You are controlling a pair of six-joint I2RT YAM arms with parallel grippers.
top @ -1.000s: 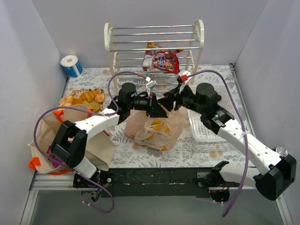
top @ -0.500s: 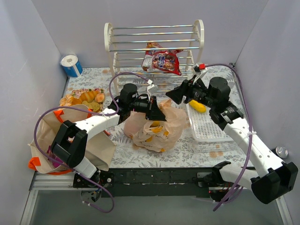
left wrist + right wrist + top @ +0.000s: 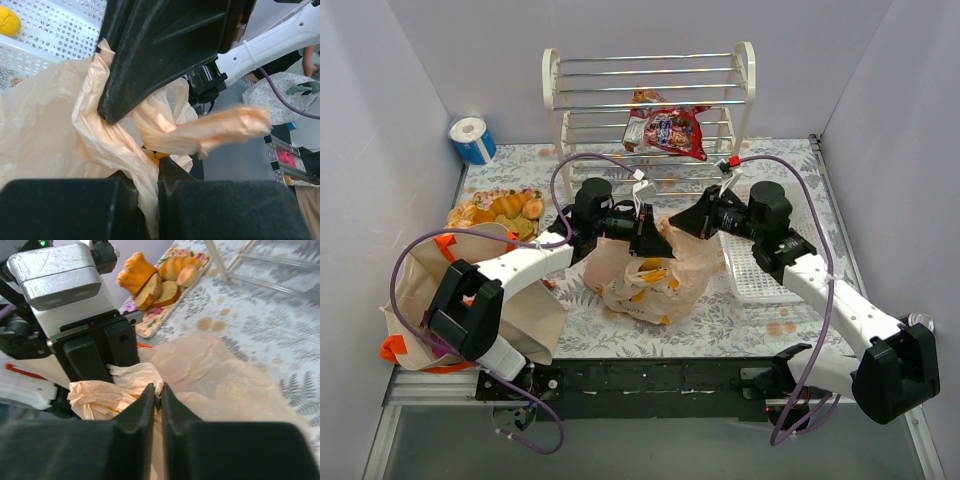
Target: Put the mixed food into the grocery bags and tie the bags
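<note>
The peach-orange plastic grocery bag lies mid-table with yellow food showing through its film. My left gripper is shut on one twisted handle of that bag, seen close in the left wrist view. From the right, my right gripper is shut on the other handle strip, fingertip to fingertip with the left one. The beige canvas tote with orange handles lies open at the left edge. A shiny red snack packet rests on the rack. One yellow fruit sits in the white basket.
A white wire rack stands at the back. A tray of golden pastries lies at the back left, with a blue-and-white roll behind it. The white lattice basket sits under my right forearm.
My right gripper drew back to the right and opened, then returned to the bag and closed on a handle strip. The left gripper has held its handle throughout.
</note>
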